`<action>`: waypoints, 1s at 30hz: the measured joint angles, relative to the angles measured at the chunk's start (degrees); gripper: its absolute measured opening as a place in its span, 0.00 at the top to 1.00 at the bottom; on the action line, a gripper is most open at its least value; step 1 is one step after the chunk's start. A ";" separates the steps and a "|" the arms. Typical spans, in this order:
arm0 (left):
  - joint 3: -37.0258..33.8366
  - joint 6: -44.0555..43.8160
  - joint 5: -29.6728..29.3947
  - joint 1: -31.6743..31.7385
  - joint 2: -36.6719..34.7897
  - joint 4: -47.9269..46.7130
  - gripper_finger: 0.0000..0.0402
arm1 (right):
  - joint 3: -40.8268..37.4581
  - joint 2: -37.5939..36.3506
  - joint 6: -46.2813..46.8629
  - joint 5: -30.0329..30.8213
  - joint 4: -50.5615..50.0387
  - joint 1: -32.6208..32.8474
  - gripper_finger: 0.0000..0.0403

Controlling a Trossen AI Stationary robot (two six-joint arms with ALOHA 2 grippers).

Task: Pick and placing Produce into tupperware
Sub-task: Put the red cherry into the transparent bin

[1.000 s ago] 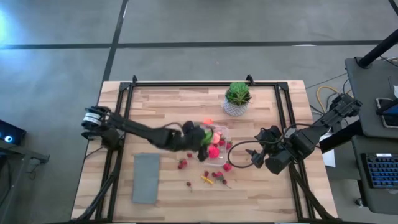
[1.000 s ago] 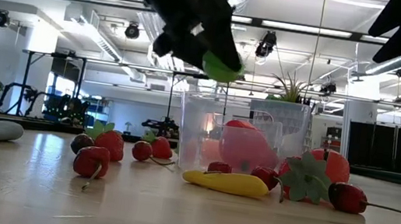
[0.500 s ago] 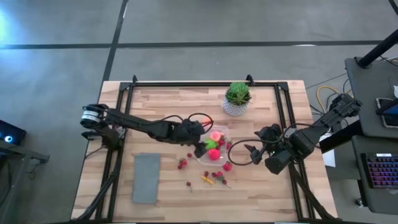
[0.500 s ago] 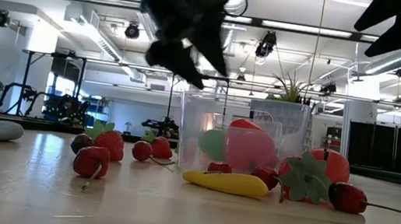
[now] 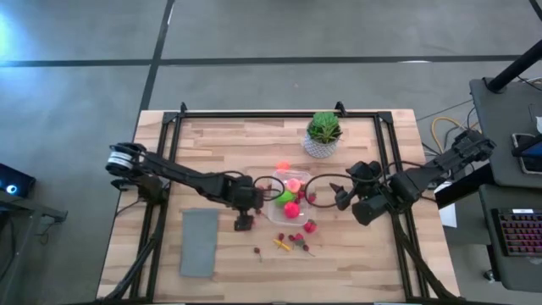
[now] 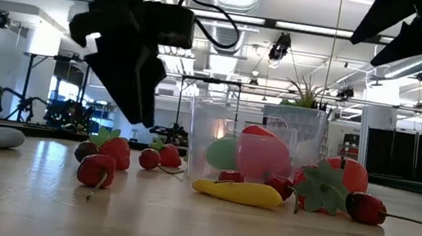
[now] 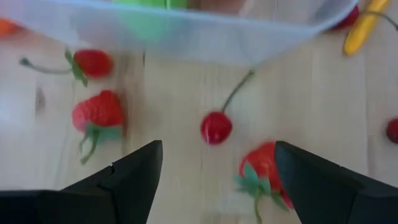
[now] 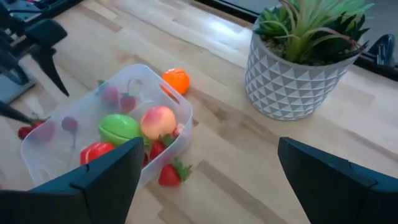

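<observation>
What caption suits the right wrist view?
Clear tupperware holding a green piece and peach, orange ball beside it, potted plant behind.

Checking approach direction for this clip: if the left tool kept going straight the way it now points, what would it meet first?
Probably the cherry lying between the open left tool's fingers, with a strawberry just beside it. The clear tub lies farther along. Depth is unclear from the wrist view, so this is a judgement.

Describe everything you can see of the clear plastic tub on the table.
The small clear plastic tub is rectangular with rounded corners, lidless, and stands upright mid-table on the wooden tabletop. Through its see-through walls show a green piece, a peach-pink fruit and red bits. A strawberry lies against its outer wall.
</observation>
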 joint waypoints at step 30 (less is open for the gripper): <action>-1.91 -0.11 -0.04 0.07 5.06 9.24 0.51 | -1.73 0.00 0.52 -0.51 1.07 -0.17 0.10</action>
